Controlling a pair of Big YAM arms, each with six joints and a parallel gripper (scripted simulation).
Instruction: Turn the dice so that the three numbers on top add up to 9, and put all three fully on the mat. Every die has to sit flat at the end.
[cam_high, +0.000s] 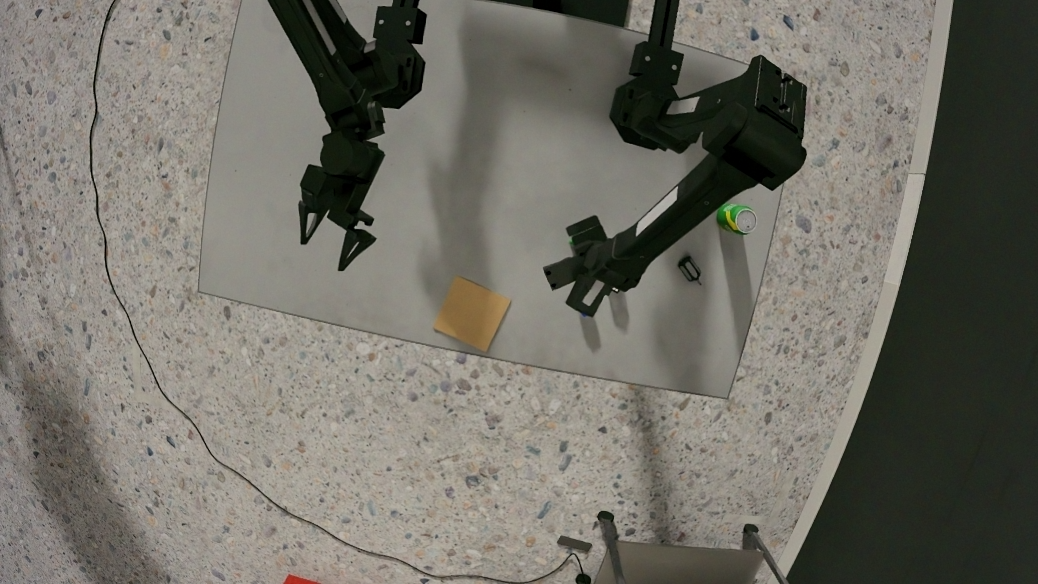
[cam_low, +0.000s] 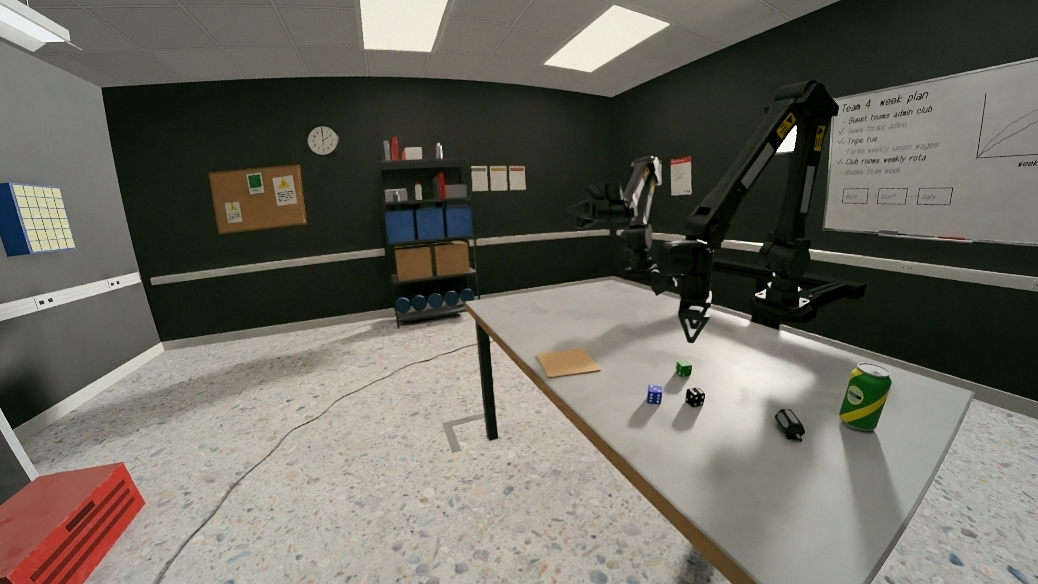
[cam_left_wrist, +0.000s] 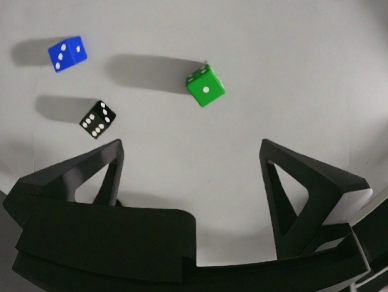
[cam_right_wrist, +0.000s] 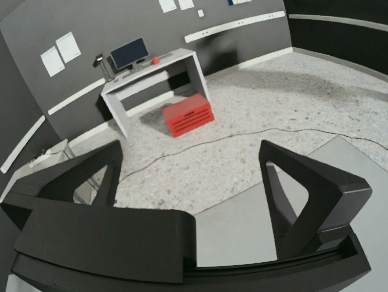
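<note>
Three dice lie on the grey table, apart from each other and off the mat: a green die (cam_left_wrist: 205, 85) (cam_low: 683, 368), a blue die (cam_left_wrist: 67, 53) (cam_low: 654, 393) and a black die (cam_left_wrist: 98, 118) (cam_low: 694, 396). In the left wrist view the green die shows a face with one pip. The brown square mat (cam_high: 472, 313) (cam_low: 567, 361) lies near the table's front edge with nothing on it. My left gripper (cam_left_wrist: 191, 146) (cam_low: 693, 326) (cam_high: 573, 290) is open and empty, hovering above the dice. My right gripper (cam_high: 325, 250) (cam_right_wrist: 190, 147) is open and empty, raised far from the dice.
A green can (cam_high: 736, 218) (cam_low: 863, 395) stands near the table's end. A small black object (cam_high: 690, 268) (cam_low: 789, 423) lies between the can and the dice. In the top view the left arm hides most of the dice.
</note>
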